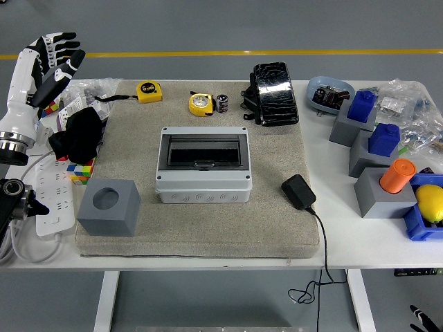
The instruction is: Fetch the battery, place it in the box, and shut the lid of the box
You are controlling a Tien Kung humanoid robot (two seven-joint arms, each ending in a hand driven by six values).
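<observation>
The left hand (54, 57) is raised at the far left edge of the view, above the clutter at the tabletop's (332, 207) left end; its fingers (61, 41) are spread loosely and hold nothing. The forearm behind it runs out of the frame at the left, so the rest of the arm is cut off. The right hand is mostly out of view, with only its fingertips showing at the bottom right corner.

The battery (222, 103) stands upright near the far edge of a beige mat (208, 221), just beside a yellow tape measure (201, 104); its label is too small to read. A second yellow tape measure (149, 90) lies further left on the mat. The box (203, 164) sits in the middle of the mat, well apart from the battery. A dark window shows in its top, and whether its lid is fully shut is hard to tell from this angle.

A grey cube (109, 207) with a round hole in its top stands at the mat's near left corner. A black adapter (298, 191) lies at the mat's right side, its cable dropping over the near edge. A black glossy device (275, 93) rests at the far right of the mat. At the left, a black cloth (82, 133) partly hides a coloured cube (80, 170), beside a white power strip (52, 194).

Grey blocks at the right carry blue blocks (383, 138) and an orange cylinder (396, 175); a yellow object (430, 202) is cut off by the frame. The floor beyond is grey with a yellow line.
</observation>
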